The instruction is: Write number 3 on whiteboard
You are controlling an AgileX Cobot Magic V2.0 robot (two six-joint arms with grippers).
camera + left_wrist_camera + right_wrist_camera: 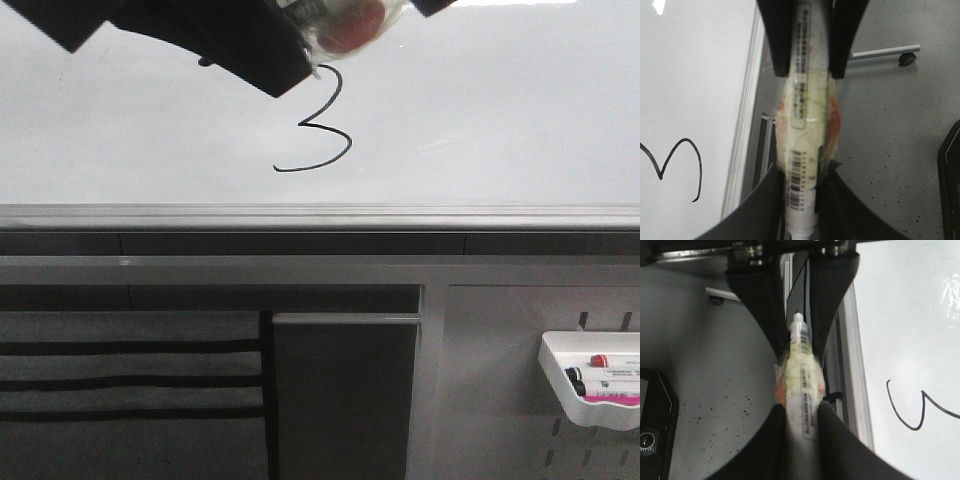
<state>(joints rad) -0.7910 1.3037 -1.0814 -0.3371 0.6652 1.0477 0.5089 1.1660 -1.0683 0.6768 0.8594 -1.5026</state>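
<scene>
Front view shows the whole number 3 (318,128); wrist views crop it.

White tray (590,400) holding markers (600,378)

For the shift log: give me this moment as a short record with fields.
task mark: a black number 3 is drawn on the whiteboard, complete with its long lower tail
board edge: grey metal rail runs under the writing
left hand: shut on a marker wrapped in yellowish tape
right hand: shut on the same marker, which spans both hands
marker tip: off the board in both wrist views
side item: white tray with markers hangs on the pegboard
</scene>
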